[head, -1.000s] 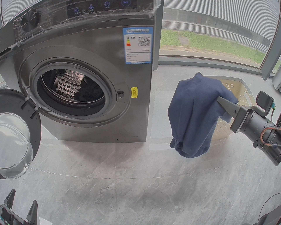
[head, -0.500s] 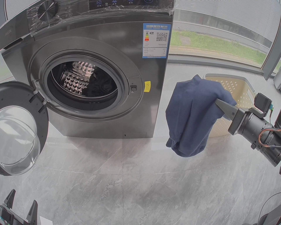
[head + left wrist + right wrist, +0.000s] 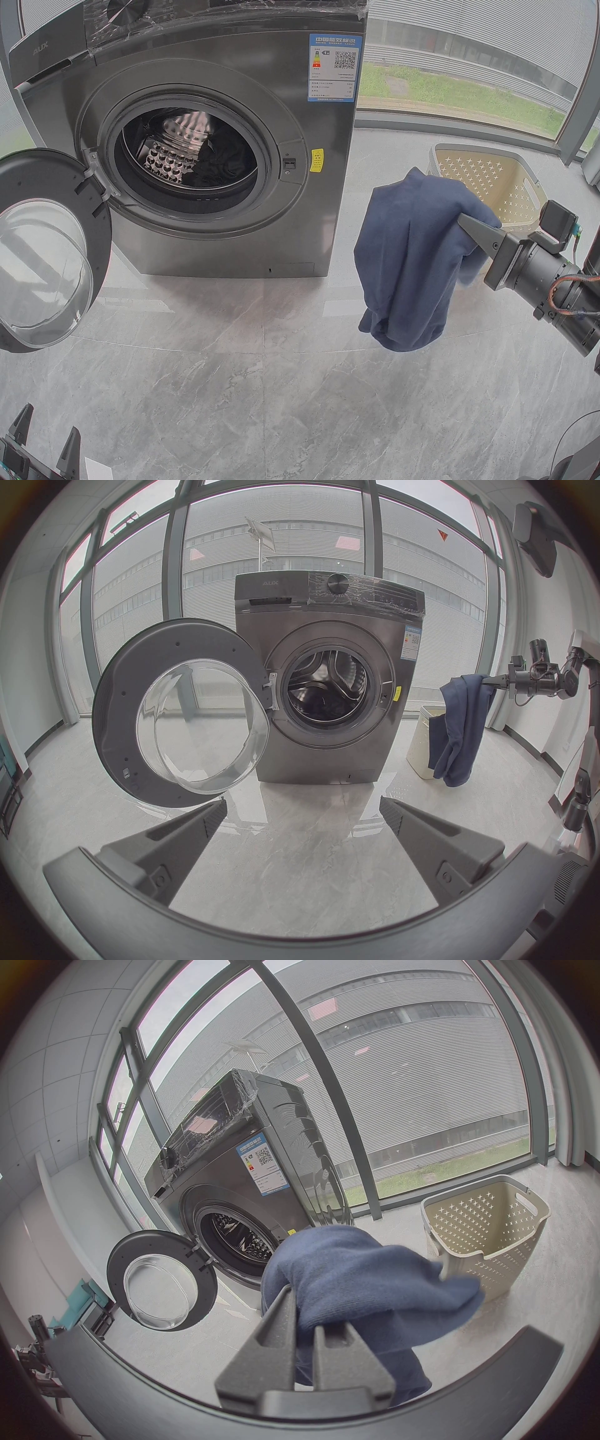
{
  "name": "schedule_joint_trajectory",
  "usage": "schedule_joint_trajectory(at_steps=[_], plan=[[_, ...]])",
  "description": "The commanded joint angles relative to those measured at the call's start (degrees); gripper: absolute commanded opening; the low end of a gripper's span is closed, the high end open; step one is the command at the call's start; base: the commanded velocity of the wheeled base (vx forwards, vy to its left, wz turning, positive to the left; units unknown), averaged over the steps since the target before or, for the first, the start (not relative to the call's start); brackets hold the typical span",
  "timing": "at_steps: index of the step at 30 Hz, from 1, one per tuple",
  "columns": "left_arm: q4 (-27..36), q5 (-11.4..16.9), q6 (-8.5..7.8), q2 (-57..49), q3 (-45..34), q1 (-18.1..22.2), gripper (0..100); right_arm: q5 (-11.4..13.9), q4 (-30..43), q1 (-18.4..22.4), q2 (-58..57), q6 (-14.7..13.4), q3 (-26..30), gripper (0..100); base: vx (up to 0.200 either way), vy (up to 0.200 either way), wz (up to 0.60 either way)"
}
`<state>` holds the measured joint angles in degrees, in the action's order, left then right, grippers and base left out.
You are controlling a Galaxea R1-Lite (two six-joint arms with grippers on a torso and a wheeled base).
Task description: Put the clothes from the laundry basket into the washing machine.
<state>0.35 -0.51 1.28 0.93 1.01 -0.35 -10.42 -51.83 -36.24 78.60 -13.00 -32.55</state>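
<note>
Your right gripper (image 3: 470, 224) jaws clamp a soft, navy blue garment (image 3: 409, 262) right of the washing machine (image 3: 250, 75); pinch bunched folds. Left gripper (image 3: 301, 805) jaws apart.

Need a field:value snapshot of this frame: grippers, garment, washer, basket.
right gripper: shut on blue garment, held up between basket and washer
blue garment: hangs clear of the floor
left gripper: open, empty, low
washing machine: door swung wide open; dark fabric in drum
laundry basket: on the floor, to the washer's right
</note>
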Motion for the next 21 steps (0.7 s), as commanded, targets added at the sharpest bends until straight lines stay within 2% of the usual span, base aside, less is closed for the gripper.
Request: schedule_joint_trajectory(at_steps=[1, 21], plan=[[0.0, -0.02, 0.04, -0.57, -0.84, 0.0, 100, 0.05, -0.11, -0.06, 0.5, -0.01, 0.03, 0, 0.0, 0.2, 0.0], [0.0, -0.02, 0.04, -0.57, -0.84, 0.0, 100, 0.05, -0.11, -0.06, 0.58, -0.01, 0.21, 0, 0.0, 0.2, 0.0]])
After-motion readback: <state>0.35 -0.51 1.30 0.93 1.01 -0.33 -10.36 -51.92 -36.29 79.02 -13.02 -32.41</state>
